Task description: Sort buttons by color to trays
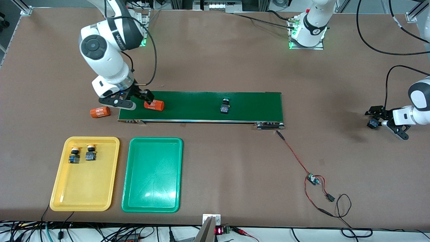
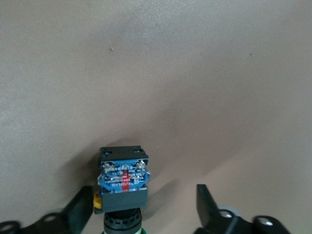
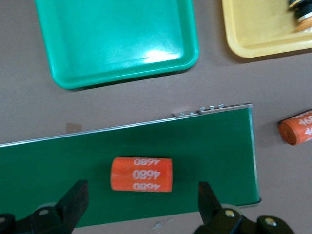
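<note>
Matte brown bench. Two yellow-capped buttons (image 1: 82, 153) sit in the glossy yellow tray (image 1: 60, 198); a green one (image 1: 225, 105) lies on the belt (image 1: 201, 107). Right hand (image 1: 132, 101) spread over an orange cylinder (image 1: 154, 105); left hand (image 1: 378, 117) straddles a blocky button (image 2: 123, 178), grip unclear.

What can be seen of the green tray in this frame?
The green tray is a shallow rectangular dish with rounded corners and a raised rim, of glossy plastic by its look, showing bright glare. It lies flat on the brown table, beside the yellow tray, toward the right arm's end, nearer the front camera than the conveyor belt. It holds no buttons, and no gripper touches it.
</note>
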Tool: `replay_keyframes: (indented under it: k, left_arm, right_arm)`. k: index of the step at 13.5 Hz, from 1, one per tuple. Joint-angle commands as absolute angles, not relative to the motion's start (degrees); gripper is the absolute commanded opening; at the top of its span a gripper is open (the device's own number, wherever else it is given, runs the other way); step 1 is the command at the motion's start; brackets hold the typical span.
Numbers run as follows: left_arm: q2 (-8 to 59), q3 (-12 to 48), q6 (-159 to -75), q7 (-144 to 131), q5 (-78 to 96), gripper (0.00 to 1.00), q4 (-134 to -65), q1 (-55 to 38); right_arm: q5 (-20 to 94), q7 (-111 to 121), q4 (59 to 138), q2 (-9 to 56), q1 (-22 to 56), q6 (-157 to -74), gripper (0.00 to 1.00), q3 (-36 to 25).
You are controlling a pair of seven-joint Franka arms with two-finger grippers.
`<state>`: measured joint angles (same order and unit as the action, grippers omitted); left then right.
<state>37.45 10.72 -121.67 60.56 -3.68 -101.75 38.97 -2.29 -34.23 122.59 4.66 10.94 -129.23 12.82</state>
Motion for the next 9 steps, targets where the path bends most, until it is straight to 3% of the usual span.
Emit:
replay_keyframes:
  k: [1,6,9]
  left_arm:
    - [39.0,10.9,-120.1,62.5,-6.8,0.6,-98.9,39.0]
    - [40.3,11.0,-120.1,69.2,-8.1,0.14,-97.1,39.3]
    - [37.4,11.1,-115.9,68.7,-8.0,0.02,-97.7,39.2]
  right_arm:
    - [-1.6,-34.6,122.8,5.8,10.7,-131.0,1.0,14.1]
    - [-2.0,-34.6,121.9,8.2,12.4,-131.2,1.0,17.2]
    - [-2.6,-37.9,120.8,10.2,14.8,-132.3,1.0,17.2]
